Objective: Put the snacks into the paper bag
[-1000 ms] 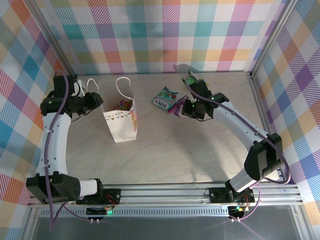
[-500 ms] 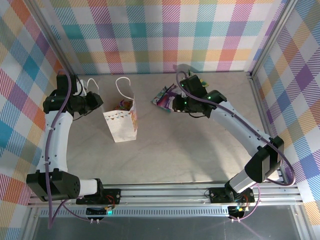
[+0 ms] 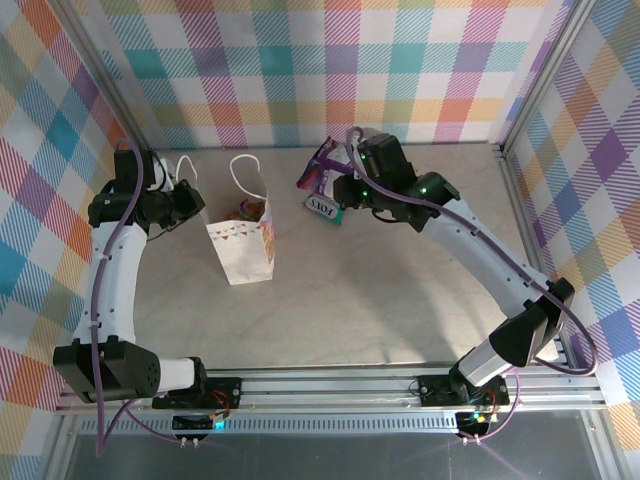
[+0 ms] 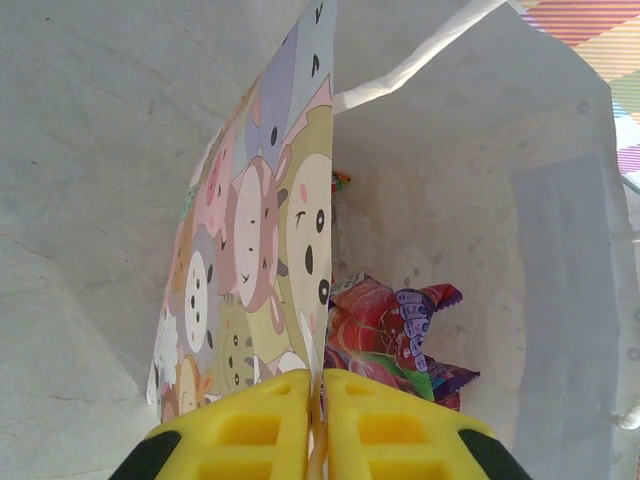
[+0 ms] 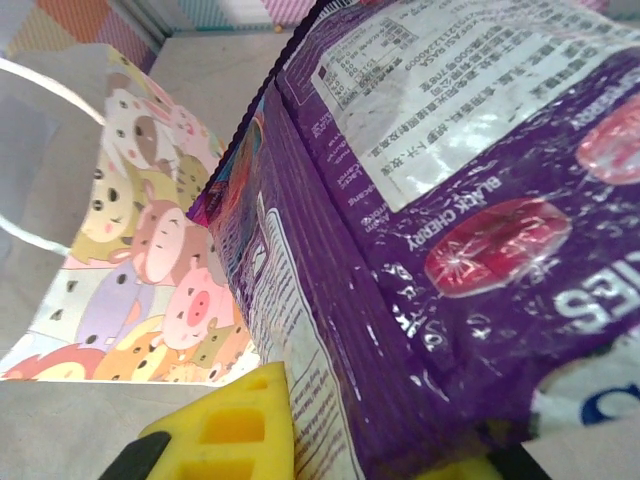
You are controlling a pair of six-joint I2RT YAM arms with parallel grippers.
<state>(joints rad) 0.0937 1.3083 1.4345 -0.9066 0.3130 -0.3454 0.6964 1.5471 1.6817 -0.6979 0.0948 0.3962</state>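
**Top external view**
1. Paper bag [image 3: 240, 250]: upright on the counter [image 3: 360, 310], left of centre, mouth open.
2. Left fingers [image 3: 193, 205]: at the bag's left rim.
3. Right fingers [image 3: 338, 186]: near the back wall, holding a purple snack packet [image 3: 320, 165] off the counter, to the right of the bag and apart from it.
4. Teal FOX'S packet [image 3: 323, 207]: flat on the counter, just beside the purple one.

**Left wrist view**
5. I log the left fingers [image 4: 285, 425] pinched together on the bag's animal-printed wall [image 4: 255, 260]. The paper edge runs down into the seam between them.
6. Inside the bag I count a red packet [image 4: 370, 330] and a purple-lettered packet [image 4: 420, 320], both low in the bag.

**Right wrist view**
7. Right fingers [image 5: 235, 425]: clamped narrowly on the purple snack packet [image 5: 450, 200], whose print reads BLACK CHERRY.
8. The paper bag [image 5: 140, 260] stands beyond the packet, on the left.
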